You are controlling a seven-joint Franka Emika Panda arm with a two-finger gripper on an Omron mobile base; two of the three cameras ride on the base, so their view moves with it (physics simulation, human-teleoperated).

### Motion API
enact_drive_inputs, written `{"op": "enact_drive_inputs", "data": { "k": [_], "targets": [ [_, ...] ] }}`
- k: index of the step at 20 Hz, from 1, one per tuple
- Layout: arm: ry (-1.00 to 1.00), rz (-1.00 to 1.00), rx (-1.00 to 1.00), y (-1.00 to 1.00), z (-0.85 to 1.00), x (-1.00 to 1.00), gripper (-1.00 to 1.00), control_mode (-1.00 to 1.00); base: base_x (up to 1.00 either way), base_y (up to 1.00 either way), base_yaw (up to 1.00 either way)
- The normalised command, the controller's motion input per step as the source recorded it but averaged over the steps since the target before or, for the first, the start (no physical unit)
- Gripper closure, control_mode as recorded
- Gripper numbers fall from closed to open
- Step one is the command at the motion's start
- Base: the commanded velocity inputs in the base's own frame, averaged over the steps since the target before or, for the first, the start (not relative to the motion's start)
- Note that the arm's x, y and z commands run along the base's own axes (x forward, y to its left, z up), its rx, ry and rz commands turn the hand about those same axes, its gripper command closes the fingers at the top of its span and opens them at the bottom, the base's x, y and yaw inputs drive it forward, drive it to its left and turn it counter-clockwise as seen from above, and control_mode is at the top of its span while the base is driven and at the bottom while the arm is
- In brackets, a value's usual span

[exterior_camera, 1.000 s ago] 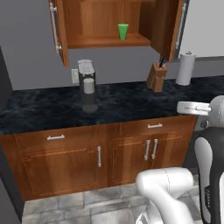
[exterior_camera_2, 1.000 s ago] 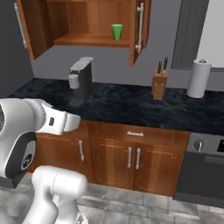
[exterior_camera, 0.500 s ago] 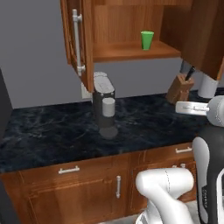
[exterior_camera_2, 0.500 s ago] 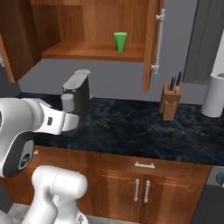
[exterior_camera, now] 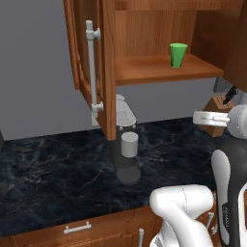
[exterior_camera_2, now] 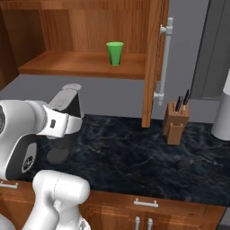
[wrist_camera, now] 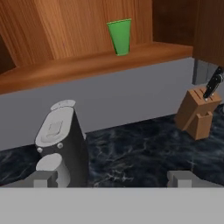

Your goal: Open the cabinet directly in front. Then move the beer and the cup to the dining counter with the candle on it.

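The cabinet (exterior_camera: 144, 48) is seen with both doors swung open, its long silver handle (exterior_camera: 91, 67) standing upright on the left door in the left base view, and the handle of the right door (exterior_camera_2: 165, 60) shown upright in the right base view. The cup (exterior_camera: 178, 54) is set upright on the cabinet's shelf (exterior_camera: 159, 70), toward the shelf's right half in the left base view; it is also seen in the right base view (exterior_camera_2: 115, 53) and near the top of the hand view (wrist_camera: 120, 36), with bare shelf on either side of it. Below the shelf a black veined worktop (exterior_camera: 58, 178) is spread, and on it a coffee machine (wrist_camera: 61, 144) is placed against the grey wall, a pale cylinder at its front. A wooden knife block (exterior_camera_2: 175, 122) with dark handles is stood further to the right on the same worktop, well apart from the machine. A white paper roll (exterior_camera_2: 222, 112) is cut by the right edge of the right base view. The jaws (wrist_camera: 113, 178) are held spread wide, nothing being pinched between them (just the two tips are seen at the bottom of the hand view), and they are pointed toward the wall between machine and knife block, below the level of the shelf. Base cabinets with short handles (exterior_camera_2: 146, 203) are seen under the worktop.
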Motion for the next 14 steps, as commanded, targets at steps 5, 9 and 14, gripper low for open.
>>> {"op": "enact_drive_inputs", "data": {
  "k": [5, 9, 14],
  "targets": [
    [0.0, 0.0, 0.0, 0.0, 0.0, 0.0, -1.0, 1.0, 0.14, -0.38, 0.0],
    [0.0, 0.0, 0.0, 0.0, 0.0, 0.0, -1.0, 1.0, 0.01, -0.08, 0.0],
    [0.04, -0.02, 0.0, -0.02, 0.08, 0.05, -1.0, -1.0, 0.2, -0.07, -0.03]
  ]
}}
